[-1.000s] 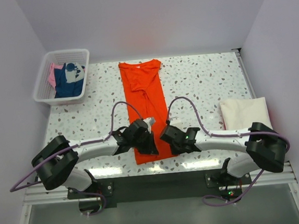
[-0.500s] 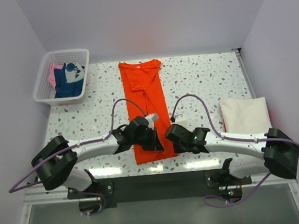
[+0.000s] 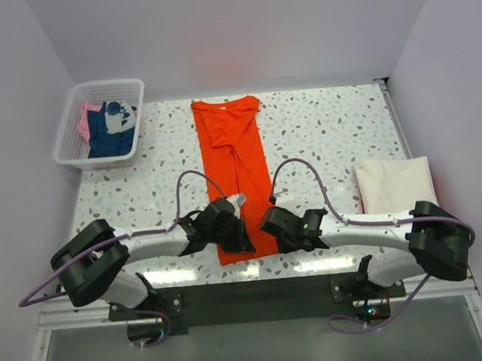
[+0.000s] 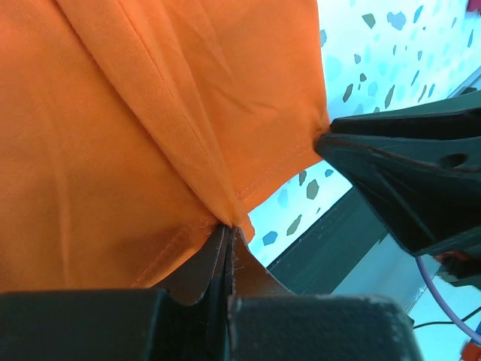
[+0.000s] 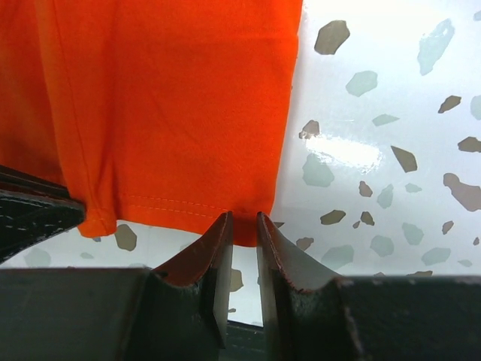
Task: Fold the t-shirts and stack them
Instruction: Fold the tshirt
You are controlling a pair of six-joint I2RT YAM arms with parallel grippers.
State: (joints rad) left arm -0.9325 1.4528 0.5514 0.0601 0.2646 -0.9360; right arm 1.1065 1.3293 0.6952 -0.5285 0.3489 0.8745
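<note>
The bright orange t-shirt [image 3: 231, 147] lies as a long narrow strip down the middle of the speckled table [image 3: 338, 130], collar at the far end. My left gripper [image 3: 236, 240] is shut on the near hem near its middle, the cloth bunched at the fingertips in the left wrist view [image 4: 228, 226]. My right gripper [image 3: 270, 227] is at the hem's near right corner. In the right wrist view [image 5: 244, 222] its jaws stand a narrow gap apart with the hem edge [image 5: 173, 98] just between the tips. A folded cream-white t-shirt [image 3: 396, 182] lies at the right.
A white mesh basket [image 3: 72, 128] at the far left corner holds a navy blue shirt [image 3: 106, 135] and a pink one [image 3: 84, 120]. The table's front edge and a dark rail run just on the near side of both grippers. Walls close in on three sides.
The right gripper has stayed at the hem's right corner. The left gripper has shifted slightly nearer along the hem, still holding it.
</note>
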